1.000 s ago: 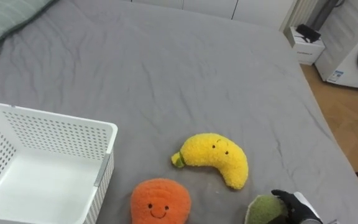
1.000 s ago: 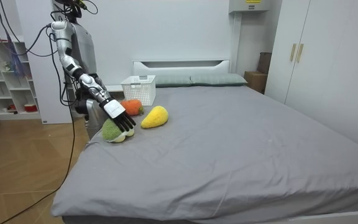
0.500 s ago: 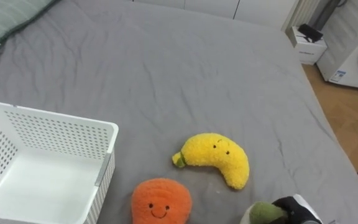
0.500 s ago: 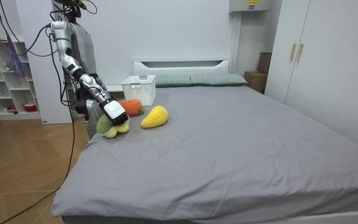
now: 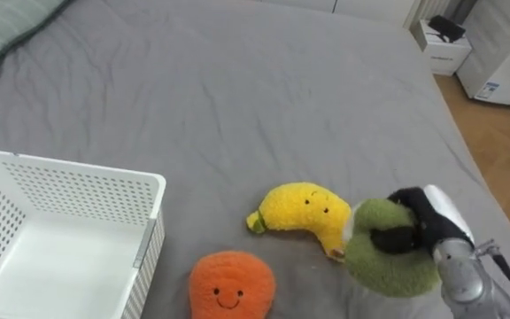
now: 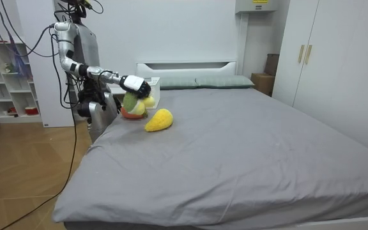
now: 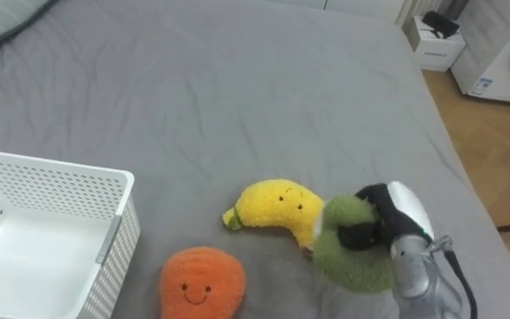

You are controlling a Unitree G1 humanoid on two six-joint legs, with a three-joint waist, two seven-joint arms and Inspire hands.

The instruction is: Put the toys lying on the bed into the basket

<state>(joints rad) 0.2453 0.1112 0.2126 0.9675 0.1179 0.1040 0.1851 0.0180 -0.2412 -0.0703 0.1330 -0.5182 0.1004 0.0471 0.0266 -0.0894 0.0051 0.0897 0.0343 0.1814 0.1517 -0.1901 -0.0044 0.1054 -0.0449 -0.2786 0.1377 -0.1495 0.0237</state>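
My right hand (image 5: 419,229) (image 7: 381,226) (image 6: 135,84) is shut on a green plush toy (image 5: 388,263) (image 7: 351,259) (image 6: 130,101) and holds it in the air above the bed, just right of the yellow banana plush (image 5: 304,213) (image 7: 274,208) (image 6: 158,120). An orange plush with a smiling face (image 5: 231,284) (image 7: 200,283) (image 6: 133,114) lies on the grey sheet in front of the banana. The white perforated basket (image 5: 104,183) (image 7: 78,182) (image 6: 142,89) stands empty at my lower left.
The grey bed (image 5: 237,97) stretches away ahead. Its right edge drops to a wooden floor (image 5: 494,151), where a white appliance (image 5: 507,62) and a small white box (image 5: 443,49) stand. A striped pillow (image 5: 3,27) lies at the far left.
My right hand closed on the green plush at the bed's near edge and lifted it up and to the left, over towards the banana. The view has tipped down a little.
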